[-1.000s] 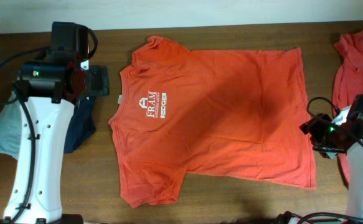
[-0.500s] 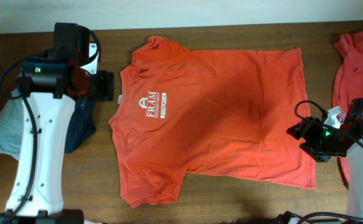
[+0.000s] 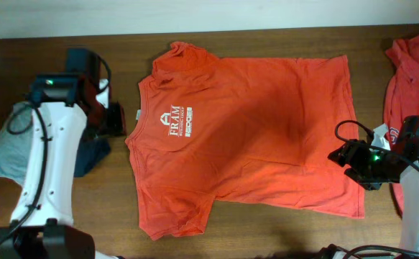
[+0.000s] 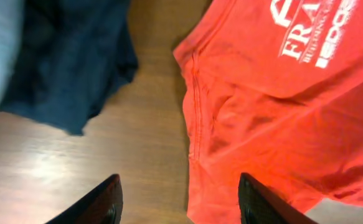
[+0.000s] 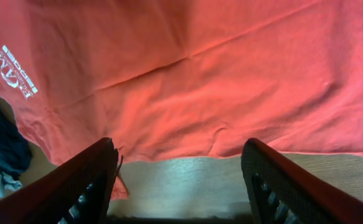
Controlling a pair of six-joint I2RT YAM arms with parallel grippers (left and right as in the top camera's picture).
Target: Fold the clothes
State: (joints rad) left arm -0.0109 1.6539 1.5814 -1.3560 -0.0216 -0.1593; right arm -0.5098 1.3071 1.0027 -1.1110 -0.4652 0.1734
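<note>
Starting the fold, my left claw and right claw hover open and empty beside the mid-frame shirt; next, probably pinch its edges.

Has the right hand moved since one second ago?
Yes. The right hand shifted toward the picture's left, farther onto the hem of the flat T-shirt.

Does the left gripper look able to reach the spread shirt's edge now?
Probably yes: the left gripper hangs open right above the edge of the shirt, and nothing lies between them.
</note>
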